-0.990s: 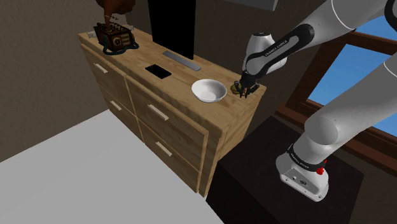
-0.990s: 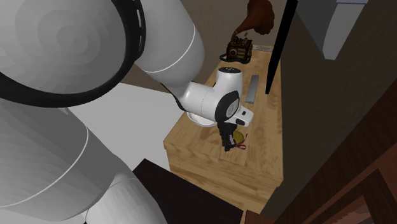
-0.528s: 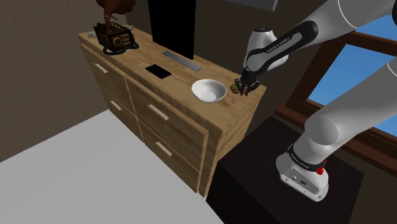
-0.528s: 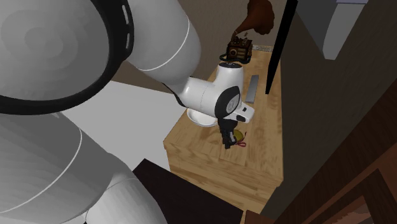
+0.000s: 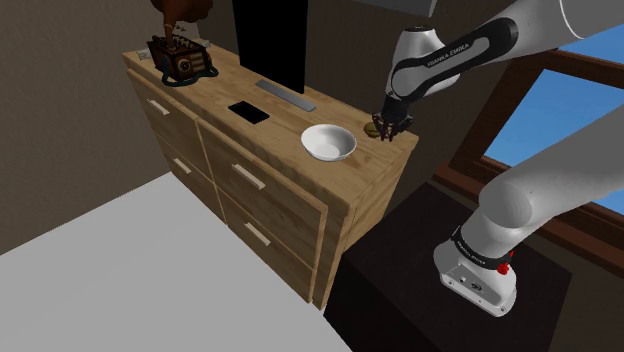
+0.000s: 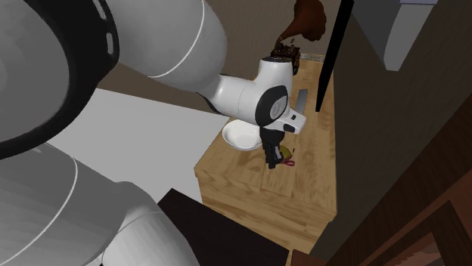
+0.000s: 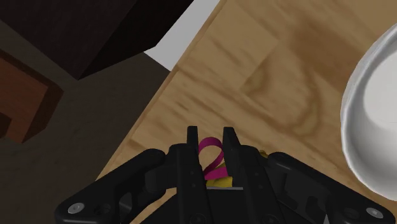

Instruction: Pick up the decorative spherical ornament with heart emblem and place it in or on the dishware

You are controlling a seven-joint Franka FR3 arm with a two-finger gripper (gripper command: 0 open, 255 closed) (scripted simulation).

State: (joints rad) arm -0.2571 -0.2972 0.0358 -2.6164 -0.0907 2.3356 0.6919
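While jaws clasp ornament (image 7: 213, 162), arm (image 5: 450, 62) down over dresser (image 5: 280, 135).

Sharp, flat renders: dim brown walls (image 5: 60, 120), brighter dresser top (image 5: 205, 88), vivid blue window (image 5: 545, 110).

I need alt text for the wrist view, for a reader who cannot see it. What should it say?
The black gripper clasps a yellow ornament with a pink ribbon loop above a wooden dresser top. A white bowl sits on the top nearby.
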